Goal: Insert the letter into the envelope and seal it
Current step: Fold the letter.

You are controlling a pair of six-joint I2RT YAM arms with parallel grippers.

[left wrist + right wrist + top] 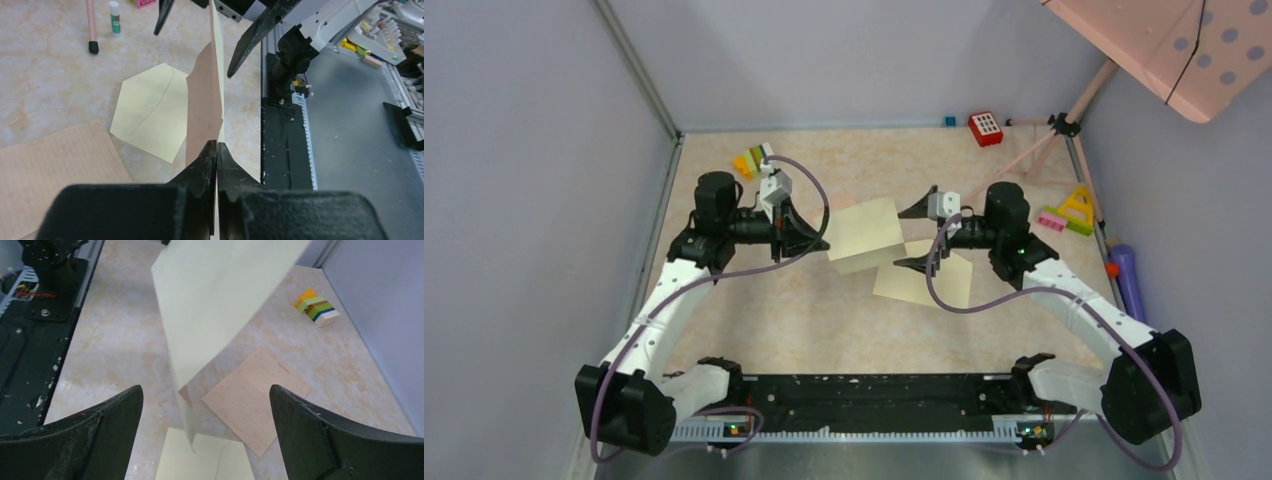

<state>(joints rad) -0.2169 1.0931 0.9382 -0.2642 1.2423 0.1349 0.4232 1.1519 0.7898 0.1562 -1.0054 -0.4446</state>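
Envelope (927,285) lies flat beneath the open right gripper (915,237) — left gripper (823,243) clamps a raised pale sheet (864,235).

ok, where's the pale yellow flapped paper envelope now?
Top view: the envelope lies flat right of centre, under the open right pincer, beside the cream paper sheet the left pincer holds.

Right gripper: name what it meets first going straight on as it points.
Most likely the pale yellow sheet held up by the shut left gripper, just ahead of the open right gripper; depth is unclear.
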